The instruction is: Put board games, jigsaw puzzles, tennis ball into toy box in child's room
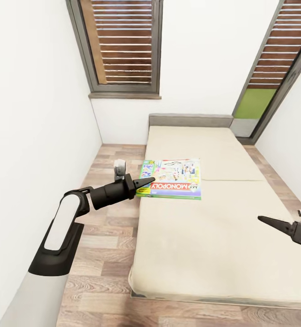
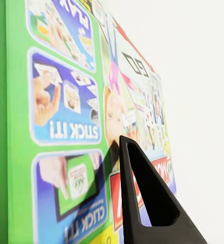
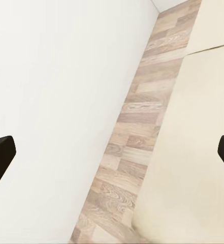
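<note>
- Room: white walls, plank floor (image 1: 114,227), two slatted shutters (image 1: 123,43) on the far wall. No table or toy box shows from here; I judge the delivery leg lies well apart from this spot.
- Bed (image 1: 223,236): beige cover, grey headboard (image 1: 190,120) at the far end. It is my landmark; I stand at its foot end, with one arm to each side of it.
- Monopoly (image 1: 172,178): a flat green-edged game box held face up in my left gripper, above the bed's left edge, nearer the headboard than the foot. Its near-left corner juts out past the mattress edge, and my left gripper holds it there from the floor side. No other game shows on the bed.
- My left arm (image 1: 66,222): stretched over the floor strip along the bed's left side, wrist level, so the fingers meet the box edge-on rather than from above.
- My left gripper (image 1: 143,184): its tip sits at the Monopoly's near-left corner. In the wrist view one finger (image 2: 152,203) lies over the printed lid, touching it; the other finger is hidden, with the box pinched between them. My judgement: the game is already grasped and being carried.
- My right gripper (image 1: 278,224): over the bed's right side, well apart from the Monopoly, holding nothing. Its wrist view shows its two fingertips (image 3: 0,157) far apart, so it is spread wide, seemingly parked.
</note>
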Controlling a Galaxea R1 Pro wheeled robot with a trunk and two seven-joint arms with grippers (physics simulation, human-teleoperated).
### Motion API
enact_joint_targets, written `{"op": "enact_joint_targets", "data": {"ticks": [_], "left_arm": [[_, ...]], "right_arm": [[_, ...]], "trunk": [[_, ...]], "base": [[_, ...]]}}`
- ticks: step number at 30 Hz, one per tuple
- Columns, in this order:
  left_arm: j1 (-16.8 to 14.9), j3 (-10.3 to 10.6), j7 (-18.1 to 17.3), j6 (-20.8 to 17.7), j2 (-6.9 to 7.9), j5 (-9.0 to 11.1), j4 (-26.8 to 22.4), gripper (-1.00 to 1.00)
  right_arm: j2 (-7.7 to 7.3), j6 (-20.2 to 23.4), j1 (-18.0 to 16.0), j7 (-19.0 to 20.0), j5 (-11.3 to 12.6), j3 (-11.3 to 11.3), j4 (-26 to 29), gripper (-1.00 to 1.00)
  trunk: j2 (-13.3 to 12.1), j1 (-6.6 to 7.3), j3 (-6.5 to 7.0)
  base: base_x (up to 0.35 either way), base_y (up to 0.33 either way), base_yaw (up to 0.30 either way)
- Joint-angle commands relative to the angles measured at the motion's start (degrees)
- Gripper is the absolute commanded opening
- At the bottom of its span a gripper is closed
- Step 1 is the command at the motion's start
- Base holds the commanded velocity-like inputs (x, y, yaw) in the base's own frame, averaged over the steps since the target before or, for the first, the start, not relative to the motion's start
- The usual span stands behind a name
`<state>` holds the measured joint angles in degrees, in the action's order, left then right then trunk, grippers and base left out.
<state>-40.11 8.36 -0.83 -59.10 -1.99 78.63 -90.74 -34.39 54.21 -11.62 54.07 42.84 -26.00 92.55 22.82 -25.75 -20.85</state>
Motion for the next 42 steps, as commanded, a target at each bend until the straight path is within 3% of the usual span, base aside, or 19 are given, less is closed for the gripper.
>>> {"op": "enact_joint_targets", "data": {"ticks": [1, 7, 12, 42], "left_arm": [[-0.1, -0.1, -0.2, -0.2, -0.01, -0.1, 0.0, -1.00], [-0.1, -0.3, -0.4, -0.3, 0.07, 0.4, 0.0, -1.00], [-0.1, -0.2, -0.6, -0.3, -0.02, 0.6, 0.0, -1.00], [-0.1, -0.2, -0.1, -0.2, 0.00, 0.0, 0.0, -1.00]], "right_arm": [[0.13, 0.2, -0.1, -1.1, -0.1, 0.9, 0.0, 1.00], [1.27, 0.1, -0.5, -6.6, -0.1, 3.8, 0.0, 1.00], [1.83, 0.1, -0.9, -8.4, -0.1, 4.7, 0.0, 1.00], [2.20, 0.2, -1.0, -9.5, -0.1, 4.9, 0.0, 1.00]], "trunk": [[0.1, -0.03, 0.00], [0.1, -0.03, 0.56], [0.1, -0.03, 1.02], [0.1, -0.03, 3.21]], "base": [[0.000, 0.000, 0.071], [0.000, 0.000, 0.078], [0.000, 0.000, 0.083], [0.000, 0.000, 0.080]]}}
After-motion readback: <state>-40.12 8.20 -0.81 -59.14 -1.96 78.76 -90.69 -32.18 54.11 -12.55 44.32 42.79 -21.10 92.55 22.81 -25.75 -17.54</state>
